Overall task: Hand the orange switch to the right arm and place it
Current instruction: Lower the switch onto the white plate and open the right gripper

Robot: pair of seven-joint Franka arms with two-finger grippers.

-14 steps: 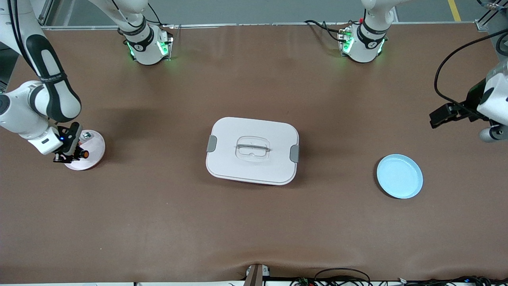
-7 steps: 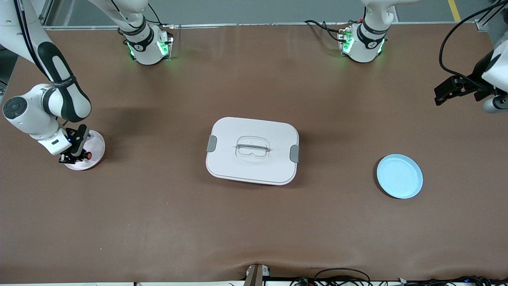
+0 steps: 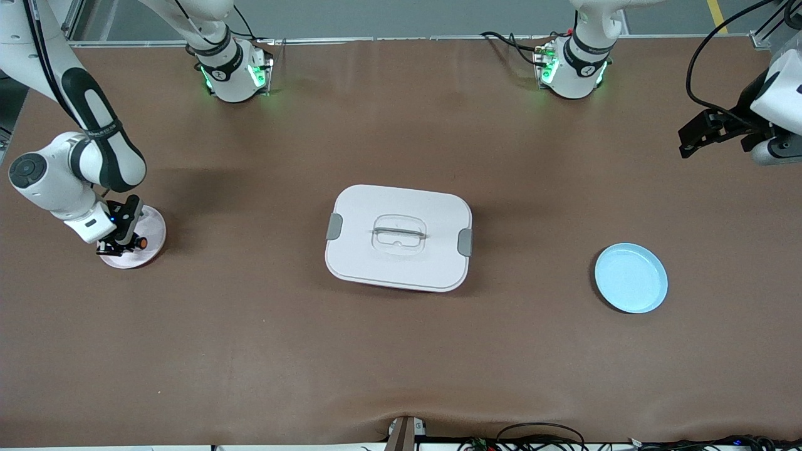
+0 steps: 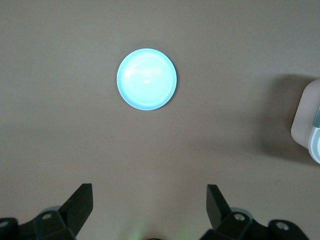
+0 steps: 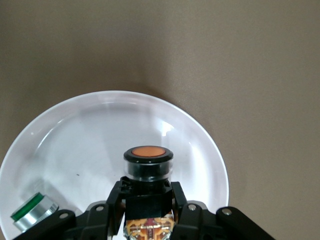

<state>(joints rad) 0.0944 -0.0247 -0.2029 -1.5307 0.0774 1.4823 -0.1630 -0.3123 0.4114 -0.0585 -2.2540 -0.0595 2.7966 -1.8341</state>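
At the frame's left edge the right gripper hangs low over the pink plate, clamped on the orange switch, while at the upper right the left gripper waits, jaws apart, above bare table.

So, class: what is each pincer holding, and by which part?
Right pincer grips the orange switch by its black body, over the pink plate. Left pincer holds nothing.
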